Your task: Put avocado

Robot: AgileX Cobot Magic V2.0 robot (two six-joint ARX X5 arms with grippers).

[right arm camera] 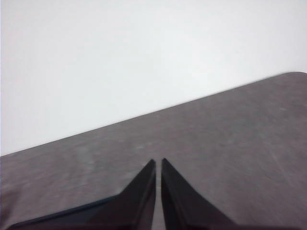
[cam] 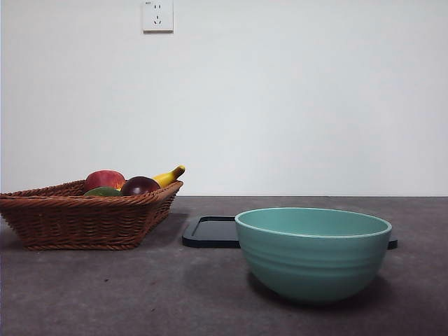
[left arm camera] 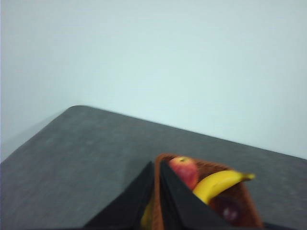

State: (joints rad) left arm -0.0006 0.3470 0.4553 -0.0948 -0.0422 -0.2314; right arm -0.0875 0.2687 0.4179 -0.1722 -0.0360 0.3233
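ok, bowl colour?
The bowl is pale teal green, clearest in the front view.

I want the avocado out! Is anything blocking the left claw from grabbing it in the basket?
Nothing covers the avocado, but the apple and maroon fruit crowd it in the basket. Left gripper is short of it.

i count one wicker basket (cam: 77, 220), one teal bowl (cam: 313, 255) and one black tray (cam: 210, 232). i see four fruits: one avocado (cam: 103, 192), one apple (cam: 104, 179), one banana (cam: 169, 176), one maroon fruit (cam: 140, 185).

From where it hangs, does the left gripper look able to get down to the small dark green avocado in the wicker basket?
Probably yes. The left gripper, jaws shut, is short of the brown wicker basket; nothing covers it. The small dark green avocado sits wedged by the red apple and the dark purple fruit, so room looks tight.
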